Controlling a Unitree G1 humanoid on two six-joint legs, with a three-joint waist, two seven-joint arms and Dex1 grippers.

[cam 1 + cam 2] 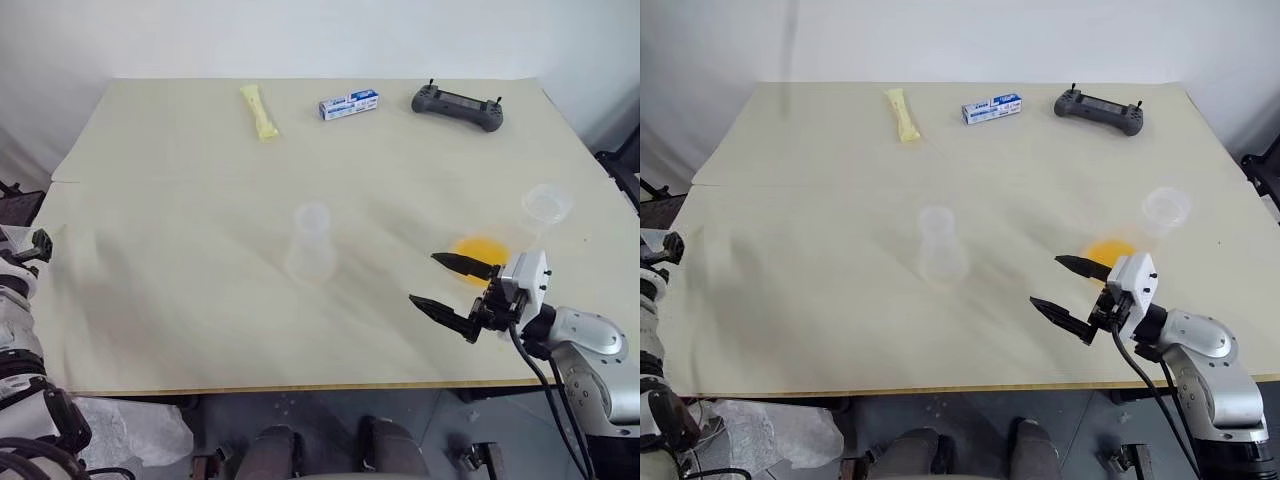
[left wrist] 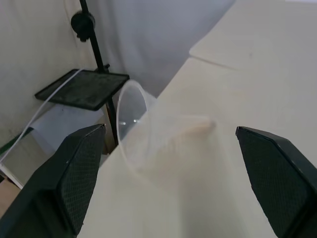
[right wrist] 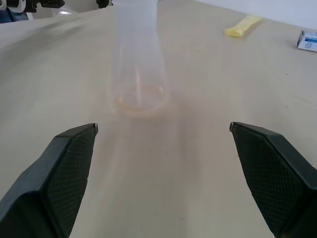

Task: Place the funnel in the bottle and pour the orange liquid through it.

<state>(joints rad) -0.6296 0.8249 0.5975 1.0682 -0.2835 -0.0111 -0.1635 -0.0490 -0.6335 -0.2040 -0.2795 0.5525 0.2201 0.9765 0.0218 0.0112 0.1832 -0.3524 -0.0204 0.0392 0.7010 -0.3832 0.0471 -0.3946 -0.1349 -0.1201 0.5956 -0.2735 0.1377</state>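
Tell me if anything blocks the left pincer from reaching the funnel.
Nothing visible does. In the left wrist view, the funnel lies on its side near the edge of the table, straight ahead of the open left pincer, with only bare tabletop between them.

Worktop (image 1: 200, 330) pale beige. Bottle (image 1: 310, 243) clear, colourless; funnel (image 2: 133, 124) clear too. Orange liquid (image 1: 478, 248) bright orange-yellow. Sachet (image 1: 260, 111) pale yellow. Box (image 1: 348, 104) white w/ blue. Controller (image 1: 457, 106) dark grey. Cup (image 1: 546, 205) clear. Right pincer (image 1: 440, 282) black.
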